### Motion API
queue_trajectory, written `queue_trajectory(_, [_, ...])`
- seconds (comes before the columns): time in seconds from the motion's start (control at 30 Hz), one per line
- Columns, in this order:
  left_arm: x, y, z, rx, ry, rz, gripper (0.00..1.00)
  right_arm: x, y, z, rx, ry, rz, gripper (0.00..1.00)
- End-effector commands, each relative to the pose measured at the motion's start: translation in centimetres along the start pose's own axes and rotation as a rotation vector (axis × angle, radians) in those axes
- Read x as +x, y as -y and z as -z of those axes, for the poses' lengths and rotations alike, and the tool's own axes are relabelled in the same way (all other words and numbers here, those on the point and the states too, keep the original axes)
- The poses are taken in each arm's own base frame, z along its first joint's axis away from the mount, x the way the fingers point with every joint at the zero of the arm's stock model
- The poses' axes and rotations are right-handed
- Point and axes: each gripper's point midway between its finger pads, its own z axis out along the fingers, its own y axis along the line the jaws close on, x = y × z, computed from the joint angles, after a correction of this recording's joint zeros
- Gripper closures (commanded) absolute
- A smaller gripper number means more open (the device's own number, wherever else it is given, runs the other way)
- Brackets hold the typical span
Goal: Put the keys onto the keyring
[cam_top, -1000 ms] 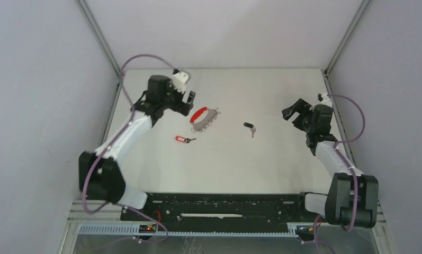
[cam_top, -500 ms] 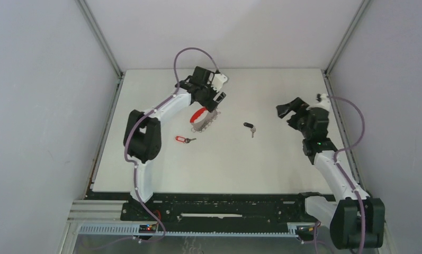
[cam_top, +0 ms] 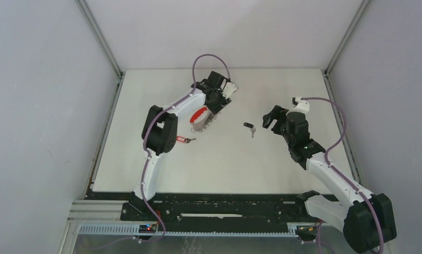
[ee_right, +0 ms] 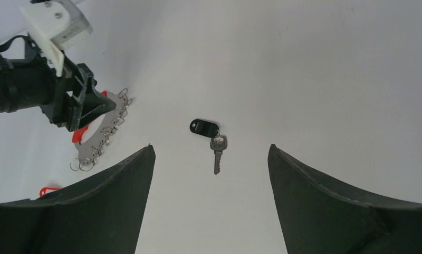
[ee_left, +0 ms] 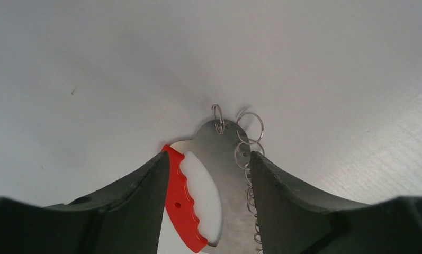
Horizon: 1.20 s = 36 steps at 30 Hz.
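Observation:
The keyring [cam_top: 200, 117], a red arc joined to a silver-grey plate with a row of small metal loops, lies flat at the table's back middle. My left gripper [cam_top: 215, 108] is down over it. In the left wrist view the keyring [ee_left: 222, 174] lies between the fingers of the left gripper [ee_left: 209, 159], which stand apart, the left one against the red arc. The black-headed key [cam_top: 249, 127] lies to its right. My right gripper [cam_top: 269, 117] hovers open just right of it, and the key [ee_right: 204, 127] lies ahead of its fingers. The red-tagged key [cam_top: 183, 139] lies near the left arm's elbow.
Grey enclosure walls [cam_top: 50, 106] stand on the left, right and back. A black rail [cam_top: 219, 203] with both arm bases runs along the near edge. The left arm's purple cable [cam_top: 208, 58] loops above the keyring.
The left arm swung right and came down over the keyring, its jaws narrowing. The right arm reached left toward the black-headed key. Neither key nor the keyring moved.

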Motion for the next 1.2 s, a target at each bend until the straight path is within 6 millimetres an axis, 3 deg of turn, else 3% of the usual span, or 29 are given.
queue_trajectory(0.0, [-1.5, -0.7, 0.2, -0.04, -0.004, -0.05, 0.39, -2.8, -1.5, 0.7, -0.022, 0.083, 0.015, 0.13])
queue_trajectory(0.13, [-1.6, -0.5, -0.3, -0.025, -0.003, -0.068, 0.45, -2.1, -2.0, 0.6, -0.034, 0.066, 0.025, 0.15])
queue_trajectory(0.67, [-0.9, -0.1, -2.1, -0.001, -0.047, -0.067, 0.49, -1.0, -2.7, 0.3, -0.064, 0.025, 0.032, 0.25])
queue_trajectory(0.97, [-1.0, 0.0, -2.6, 0.01, -0.044, -0.071, 0.68, -0.3, -3.6, 0.4, -0.1, 0.001, 0.037, 0.38])
queue_trajectory(1.17, [-0.3, 0.6, -2.5, 0.042, -0.07, -0.085, 0.7, -0.6, -3.9, 0.7, -0.115, 0.006, 0.042, 0.43])
